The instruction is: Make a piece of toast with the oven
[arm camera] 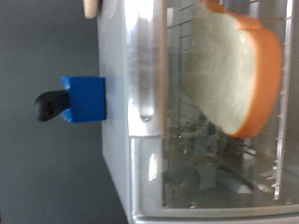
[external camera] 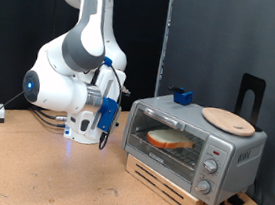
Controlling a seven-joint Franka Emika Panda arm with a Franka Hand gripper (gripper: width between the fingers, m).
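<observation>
The silver-grey oven (external camera: 188,144) stands on a wooden pallet at the exterior view's right, with its glass door closed. The piece of toast (external camera: 171,140) lies on the rack inside, cream face with a brown crust. In the wrist view the toast (arm camera: 234,75) shows behind the glass, beside the door's grey bar handle (arm camera: 143,65). My gripper (external camera: 106,131) hangs just off the oven's left side, a short gap from the door, and touches nothing. Its fingers do not show in the wrist view.
A round tan wooden board (external camera: 228,121) lies on the oven's top. A small blue object (external camera: 184,95) sits on the top at the back, also in the wrist view (arm camera: 84,98). A black stand (external camera: 250,96) rises behind the oven. Cables lie at the left.
</observation>
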